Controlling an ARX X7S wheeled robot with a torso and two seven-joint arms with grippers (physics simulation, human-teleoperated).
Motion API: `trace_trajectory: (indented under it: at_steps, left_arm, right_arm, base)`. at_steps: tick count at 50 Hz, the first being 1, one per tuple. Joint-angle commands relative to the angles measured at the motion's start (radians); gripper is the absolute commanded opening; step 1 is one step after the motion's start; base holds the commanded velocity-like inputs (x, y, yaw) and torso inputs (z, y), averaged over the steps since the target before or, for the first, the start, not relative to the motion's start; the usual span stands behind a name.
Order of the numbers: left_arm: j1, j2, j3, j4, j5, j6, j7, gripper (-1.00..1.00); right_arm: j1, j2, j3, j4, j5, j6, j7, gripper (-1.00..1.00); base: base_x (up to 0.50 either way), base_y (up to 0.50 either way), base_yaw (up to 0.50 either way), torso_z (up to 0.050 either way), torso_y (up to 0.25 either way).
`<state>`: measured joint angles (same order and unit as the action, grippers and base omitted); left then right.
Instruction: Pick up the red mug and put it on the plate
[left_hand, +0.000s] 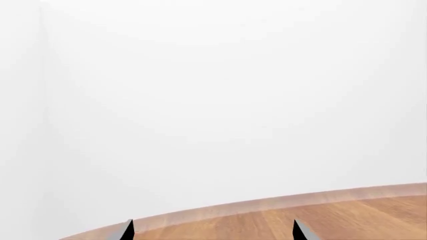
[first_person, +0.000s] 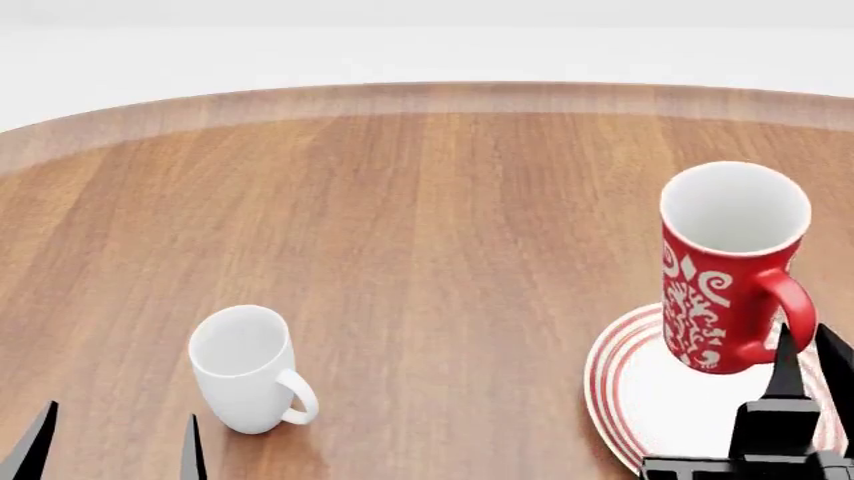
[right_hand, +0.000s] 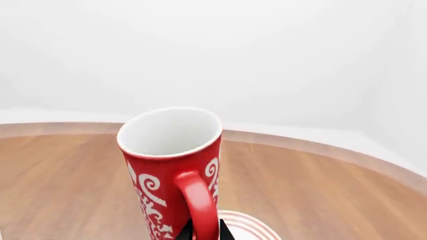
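The red mug (first_person: 714, 290), glossy with a white pattern and a white inside, stands slightly tilted over the far part of the plate (first_person: 641, 400), a white plate with red rings. Whether its base touches the plate I cannot tell. My right gripper (first_person: 806, 352) is shut on the mug's red handle (right_hand: 200, 205); in the right wrist view its dark fingertips (right_hand: 223, 232) press either side of the handle, at the right gripper (right_hand: 203, 232). My left gripper (first_person: 118, 432) hangs open at the near left; in the left wrist view, the left gripper (left_hand: 213, 229) holds nothing.
A plain white mug (first_person: 247, 370) stands upright on the round wooden table (first_person: 427, 220), just right of my left gripper, handle to the right. The table's curved far edge (first_person: 427, 98) meets a white background.
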<state>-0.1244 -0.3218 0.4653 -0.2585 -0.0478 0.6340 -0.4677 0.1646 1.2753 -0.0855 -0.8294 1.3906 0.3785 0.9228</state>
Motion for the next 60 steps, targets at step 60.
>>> trace_trajectory:
  at_steps: [60]
  left_arm:
    - [-0.004,-0.008,0.011,0.002,0.007,-0.004,-0.017,1.0]
  right_arm:
    - [0.982,-0.272,-0.353,1.006,-0.352,0.372,-0.929,-1.0]
  base:
    - [0.0,0.0,0.0,0.0,0.0]
